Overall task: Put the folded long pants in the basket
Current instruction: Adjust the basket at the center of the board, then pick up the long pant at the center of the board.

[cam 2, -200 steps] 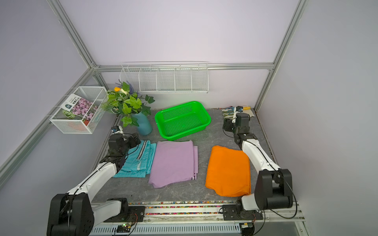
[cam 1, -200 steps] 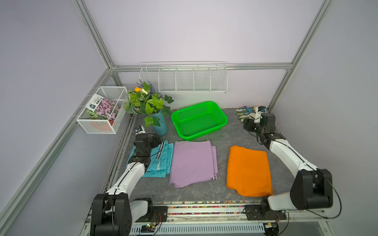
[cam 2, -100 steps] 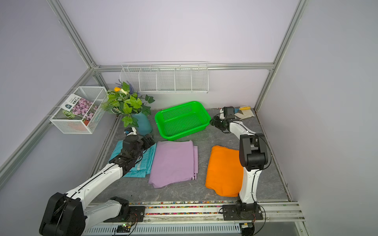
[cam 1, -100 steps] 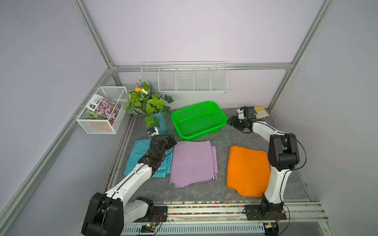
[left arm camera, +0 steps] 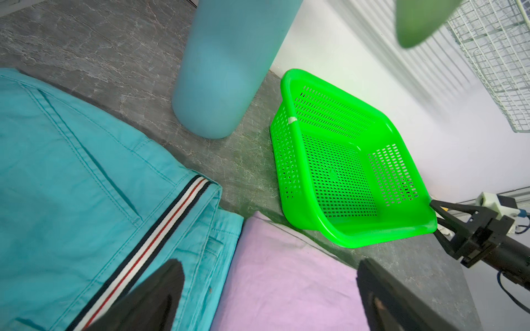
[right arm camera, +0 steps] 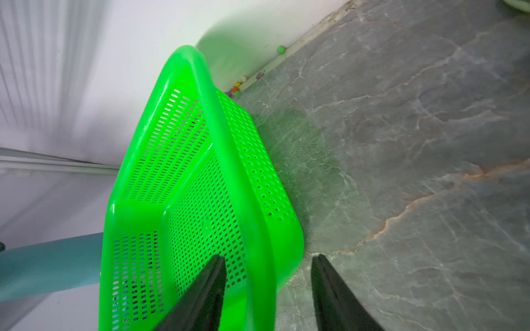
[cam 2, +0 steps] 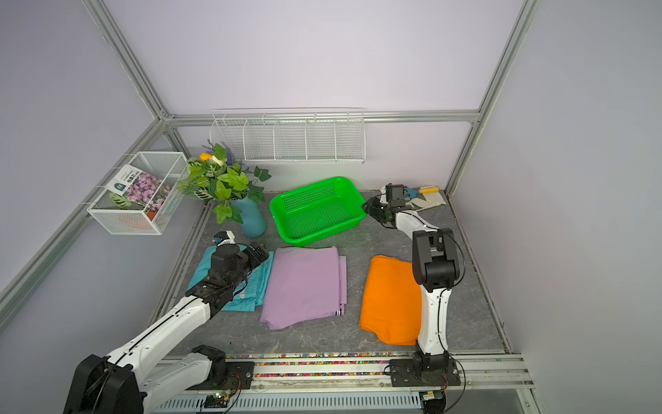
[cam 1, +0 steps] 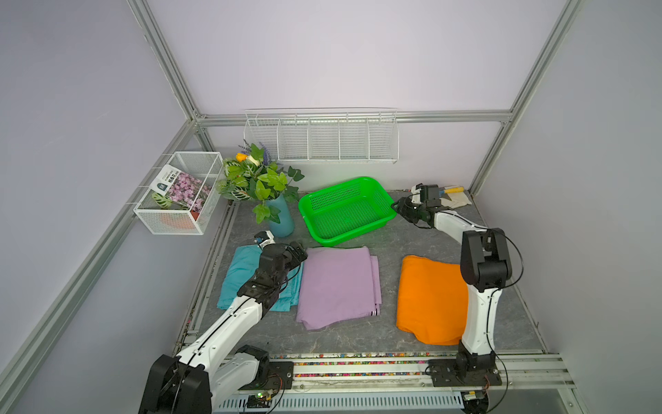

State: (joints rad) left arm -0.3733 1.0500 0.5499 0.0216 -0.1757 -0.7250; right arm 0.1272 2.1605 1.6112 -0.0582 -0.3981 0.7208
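The green basket (cam 1: 340,195) (cam 2: 315,193) stands at the back middle of the table. Three folded long pants lie in a row in front of it: teal (cam 1: 240,272) (left arm camera: 71,172), lilac (cam 1: 336,283) (left arm camera: 286,286) and orange (cam 1: 430,297) (cam 2: 390,297). My left gripper (cam 1: 299,252) (left arm camera: 269,263) is wide open, well above the seam between the teal and lilac pants. My right gripper (cam 1: 397,208) (right arm camera: 268,257) straddles the basket's right rim (right arm camera: 258,229), one finger inside and one outside, with a gap still showing.
A blue vase with leafy flowers (cam 1: 281,218) stands just left of the basket, close to my left wrist. Pale gloves and a small tool (cam 1: 452,190) lie in the back right corner. White wire baskets hang on the left wall (cam 1: 179,193) and back wall (cam 1: 322,136).
My right gripper swung left from the back right corner to the basket's rim and its jaws narrowed. My left gripper moved right from over the teal pants to the lilac pants' edge.
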